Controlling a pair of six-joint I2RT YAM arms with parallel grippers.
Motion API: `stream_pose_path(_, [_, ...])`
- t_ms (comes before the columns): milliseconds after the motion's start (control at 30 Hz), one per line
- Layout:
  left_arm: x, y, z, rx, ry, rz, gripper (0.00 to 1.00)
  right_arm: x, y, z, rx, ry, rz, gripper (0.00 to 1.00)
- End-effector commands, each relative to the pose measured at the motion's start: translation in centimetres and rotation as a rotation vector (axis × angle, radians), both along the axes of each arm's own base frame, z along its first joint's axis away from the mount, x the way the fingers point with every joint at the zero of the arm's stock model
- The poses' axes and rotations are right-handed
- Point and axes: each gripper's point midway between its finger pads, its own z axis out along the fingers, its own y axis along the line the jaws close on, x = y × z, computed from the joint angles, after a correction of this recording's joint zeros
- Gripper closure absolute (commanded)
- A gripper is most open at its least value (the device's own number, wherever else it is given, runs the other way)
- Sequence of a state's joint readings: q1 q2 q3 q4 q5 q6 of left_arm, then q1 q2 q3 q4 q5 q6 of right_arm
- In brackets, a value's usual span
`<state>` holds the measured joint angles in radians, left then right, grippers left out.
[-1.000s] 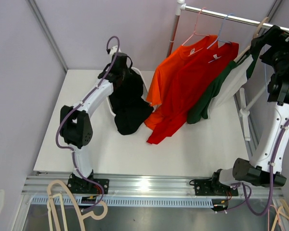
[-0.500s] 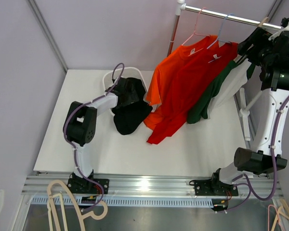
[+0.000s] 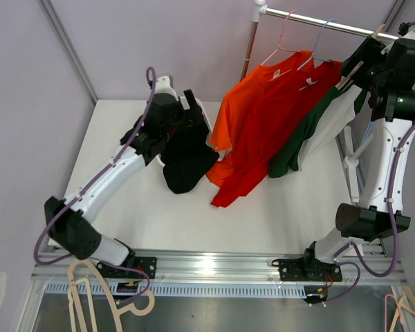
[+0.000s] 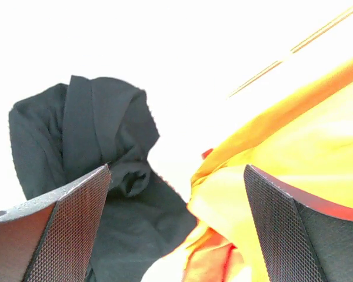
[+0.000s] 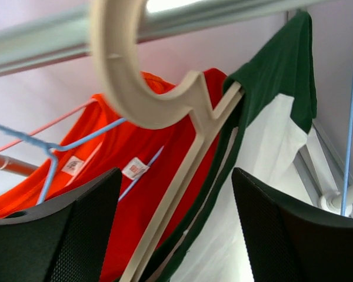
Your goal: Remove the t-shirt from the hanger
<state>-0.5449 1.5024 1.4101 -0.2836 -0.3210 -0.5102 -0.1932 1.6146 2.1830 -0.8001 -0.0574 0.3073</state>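
A green-and-white t-shirt [image 3: 318, 128] [image 5: 282, 70] hangs on a cream hanger [image 3: 375, 33] [image 5: 182, 170] hooked over the metal rail [image 3: 332, 26] [image 5: 223, 14] at the top right. My right gripper [image 3: 364, 57] [image 5: 175, 173] is up at that hanger. It is open, one finger on each side of the hanger's arm, touching neither the arm nor the cloth. My left gripper [image 3: 191, 114] [image 4: 176, 170] hangs wide open and empty above a heaped black t-shirt [image 3: 187, 166] [image 4: 88, 129] at the table's back left.
An orange t-shirt and a red one hang on a pink hanger [image 5: 53, 123] and a blue hanger [image 5: 59, 144], draping onto the table beside the black heap. The rack's upright pole [image 3: 250, 41] stands behind them. Bare cream hangers [image 3: 90, 283] lie below the table's near edge.
My left gripper opened, let go of the black t-shirt and lifted clear of it. My right gripper came down leftward to the cream hanger, its jaws narrowing a little.
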Motion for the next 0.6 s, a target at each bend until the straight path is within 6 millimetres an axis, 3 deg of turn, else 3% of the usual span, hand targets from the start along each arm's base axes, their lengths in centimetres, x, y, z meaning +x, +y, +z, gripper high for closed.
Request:
stream_pose_path(0, [-1.4, 1.0, 5.6, -0.028, -0.118, -0.028, 0.01, 0.4, -0.5, -0.2, 0.005, 0.013, -0.035, 0.21])
stream_pose_path(133, [-3.5, 1.1, 9.4, -0.084, -0.192, -0.078, 0.01, 0.9, -0.7, -0.8, 0.004, 0.026, -0.04, 0.25])
stream_pose_path(200, [-4.6, 1.5, 11.1, -0.113, -0.228, -0.092, 0.0, 1.1, -0.9, -0.9, 0.002, 0.028, -0.049, 0.44])
stream_pose_path(267, [-5.1, 1.6, 11.5, -0.12, -0.247, -0.101, 0.01, 1.2, -0.8, -0.9, 0.0, 0.025, -0.049, 0.51])
stream_pose_path(300, [-5.5, 1.8, 12.6, -0.13, -0.278, -0.103, 0.0, 1.1, -1.2, -0.6, -0.006, 0.018, -0.068, 0.51])
stream_pose_path(533, [-5.8, 1.7, 11.8, -0.117, -0.266, -0.117, 0.01, 1.2, -1.2, -0.1, -0.013, 0.004, -0.075, 0.61])
stream_pose_path(567, [-5.7, 1.7, 11.6, -0.116, -0.261, -0.119, 0.0, 1.3, -1.1, -0.2, -0.011, 0.007, -0.074, 0.72])
